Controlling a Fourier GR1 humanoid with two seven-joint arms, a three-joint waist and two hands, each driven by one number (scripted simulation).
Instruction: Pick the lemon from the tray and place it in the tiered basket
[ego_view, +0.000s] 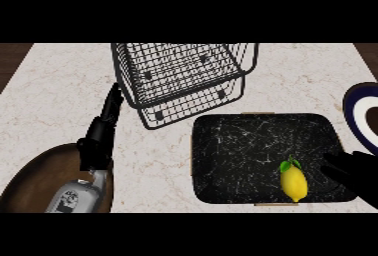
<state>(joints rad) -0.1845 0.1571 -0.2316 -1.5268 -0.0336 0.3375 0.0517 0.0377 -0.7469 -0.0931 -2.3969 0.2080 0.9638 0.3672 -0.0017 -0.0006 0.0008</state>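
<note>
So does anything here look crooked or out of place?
Mostly tidy. The wire tiered basket looks skewed relative to the tray. The lemon lies in the tray's corner, beside the right robot hand.

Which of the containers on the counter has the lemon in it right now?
The black marbled tray, right of centre: the lemon lies in its lower right corner. The wire tiered basket behind it holds nothing.

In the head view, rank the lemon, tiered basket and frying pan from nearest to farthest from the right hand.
1. Lemon: on the tray, just left of the right hand.
2. Tiered basket: at the counter's far side.
3. Frying pan: far left, under the left forearm.
</note>
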